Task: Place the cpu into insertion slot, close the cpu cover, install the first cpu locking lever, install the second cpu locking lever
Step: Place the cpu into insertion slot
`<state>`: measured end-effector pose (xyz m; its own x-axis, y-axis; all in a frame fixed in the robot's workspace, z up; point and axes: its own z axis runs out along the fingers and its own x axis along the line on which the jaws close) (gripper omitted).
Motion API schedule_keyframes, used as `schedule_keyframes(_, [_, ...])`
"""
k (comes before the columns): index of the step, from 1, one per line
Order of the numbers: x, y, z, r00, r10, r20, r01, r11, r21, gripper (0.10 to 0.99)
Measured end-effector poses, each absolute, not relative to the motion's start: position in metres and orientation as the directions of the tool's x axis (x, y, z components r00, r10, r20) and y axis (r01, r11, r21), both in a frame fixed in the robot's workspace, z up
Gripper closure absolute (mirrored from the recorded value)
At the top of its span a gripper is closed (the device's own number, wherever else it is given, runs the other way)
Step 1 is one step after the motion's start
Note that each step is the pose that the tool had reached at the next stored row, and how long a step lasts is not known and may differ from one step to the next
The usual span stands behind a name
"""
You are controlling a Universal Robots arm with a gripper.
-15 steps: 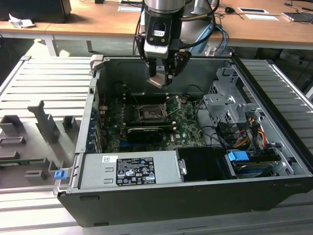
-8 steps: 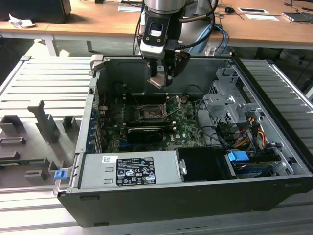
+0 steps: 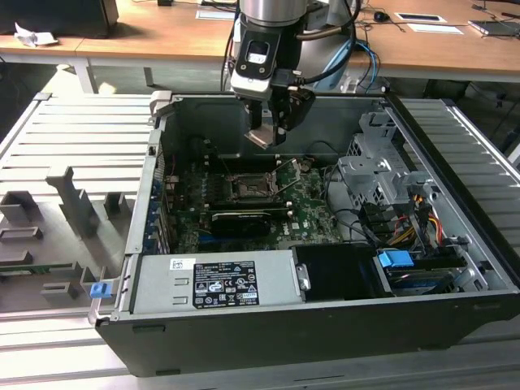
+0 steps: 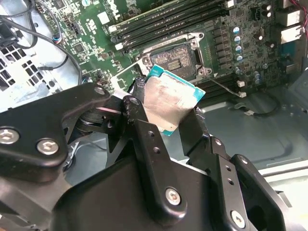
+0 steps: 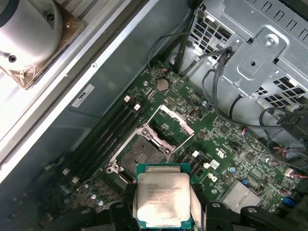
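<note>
My gripper (image 3: 267, 132) hangs inside the open computer case, shut on the cpu (image 3: 261, 136), a flat silvery square with a teal edge. In both wrist views the cpu (image 4: 171, 102) (image 5: 162, 198) sits clamped between the two black fingers (image 4: 145, 126), tilted and well above the board. The insertion slot (image 3: 248, 188) (image 5: 140, 152) (image 4: 175, 57) is a black square socket on the green board, below the chip and bare. The cpu cover (image 5: 170, 123) is a metal frame swung open beside the socket. A thin locking lever (image 3: 285, 177) stands raised next to it.
Memory sticks (image 5: 102, 140) run along one side of the socket. A long black card (image 3: 240, 219) lies in front of it. A grey power supply (image 3: 215, 280), a metal drive cage (image 3: 380, 175) and loose cables (image 3: 357, 221) crowd the case. A grey fixture tray (image 3: 65, 213) lies on the exterior view's left.
</note>
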<state>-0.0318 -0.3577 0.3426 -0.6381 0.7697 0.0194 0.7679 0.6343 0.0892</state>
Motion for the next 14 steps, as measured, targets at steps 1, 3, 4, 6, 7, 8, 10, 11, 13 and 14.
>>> schedule_keyframes(1, [-0.0318, -0.3577, 0.3422, -0.638, 0.77, 0.019, 0.768, 0.634, 0.089, 0.561])
schedule_keyframes(3, [-0.0318, -0.3577, 0.3405, -0.637, 0.77, 0.019, 0.769, 0.634, 0.089, 0.561])
schedule_keyframes(4, [-0.0318, -0.3577, 0.3398, -0.632, 0.774, 0.018, 0.773, 0.629, 0.088, 0.561])
schedule_keyframes(6, [-0.0318, -0.3577, 0.339, -0.612, 0.791, 0.016, 0.789, 0.609, 0.087, 0.561])
schedule_keyframes(7, [-0.0318, -0.3577, 0.3387, -0.602, 0.799, 0.016, 0.796, 0.599, 0.086, 0.561])
schedule_keyframes(8, [-0.0318, -0.3577, 0.3386, -0.595, 0.803, 0.016, 0.801, 0.592, 0.086, 0.561])
schedule_keyframes(10, [-0.0318, -0.3577, 0.3382, -0.583, 0.812, 0.015, 0.81, 0.58, 0.086, 0.561])
schedule_keyframes(11, [-0.0318, -0.3577, 0.3379, -0.579, 0.815, 0.015, 0.813, 0.576, 0.086, 0.561])
schedule_keyframes(13, [-0.0318, -0.3577, 0.3375, -0.576, 0.817, 0.015, 0.815, 0.573, 0.086, 0.561])
schedule_keyframes(14, [-0.0318, -0.3577, 0.3371, -0.575, 0.818, 0.015, 0.816, 0.572, 0.086, 0.561])
